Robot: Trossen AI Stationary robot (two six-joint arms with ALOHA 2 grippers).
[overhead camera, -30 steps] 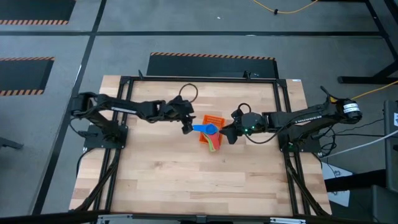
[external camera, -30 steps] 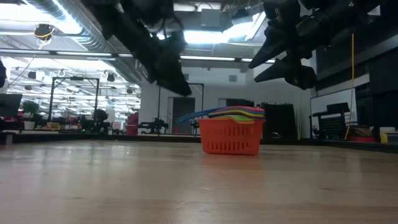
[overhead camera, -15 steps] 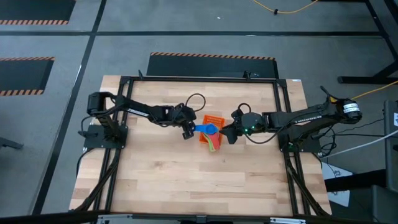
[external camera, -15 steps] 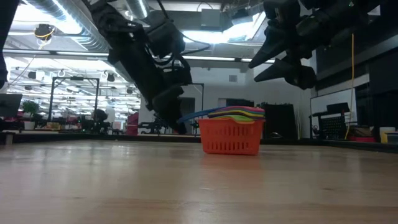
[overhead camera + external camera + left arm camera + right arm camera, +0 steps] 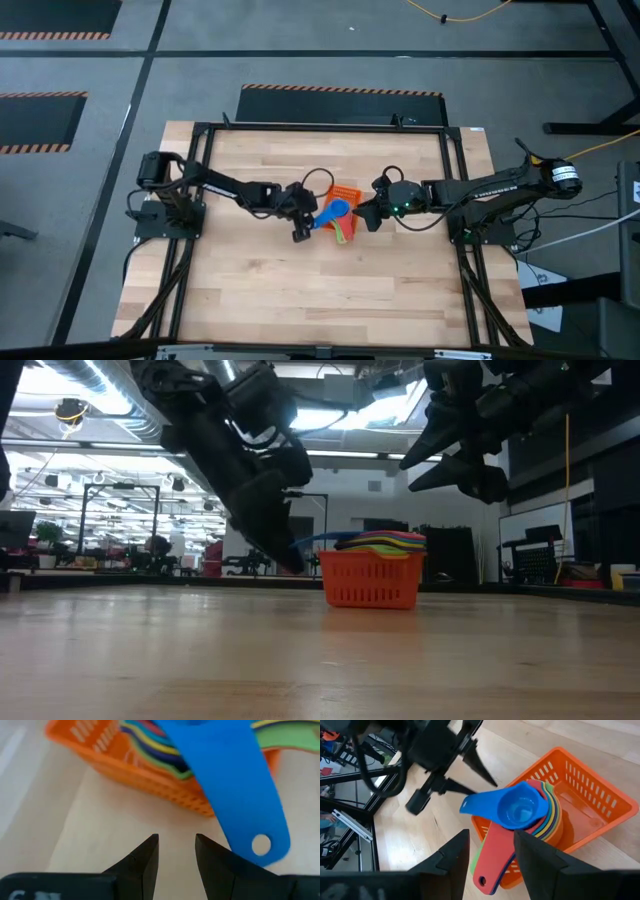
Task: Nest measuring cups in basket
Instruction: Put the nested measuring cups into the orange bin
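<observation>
The orange basket (image 5: 348, 190) stands mid-table with the measuring cups (image 5: 547, 822) nested in one corner, handles fanning over its rim. The blue cup (image 5: 520, 810) lies on top; its flat handle (image 5: 235, 785) reaches out past the basket's left wall. My left gripper (image 5: 176, 840) is low beside that wall, pointing down at a slant, open with bare table between its fingers. The handle's end lies just beside one finger. My right gripper (image 5: 491, 834) hovers open above the basket's right side (image 5: 366, 216). My left gripper: the blue cup's handle end (image 5: 260, 845) lies close along the outer side of one finger (image 5: 215, 857). I cannot tell whether they touch. Nothing sits between the two fingers.
The bare wooden tabletop (image 5: 300, 290) spreads toward the near edge and both sides. A black metal frame (image 5: 320, 126) runs around the table. The far part of the basket floor (image 5: 580, 805) holds no cups.
My left gripper has come down and toward the near edge, reaching farther toward the basket and tipping more steeply, and now stands beside the blue handle. The blue cup's handle has swung from pointing left to slanting toward the near edge. The right arm has kept still.
</observation>
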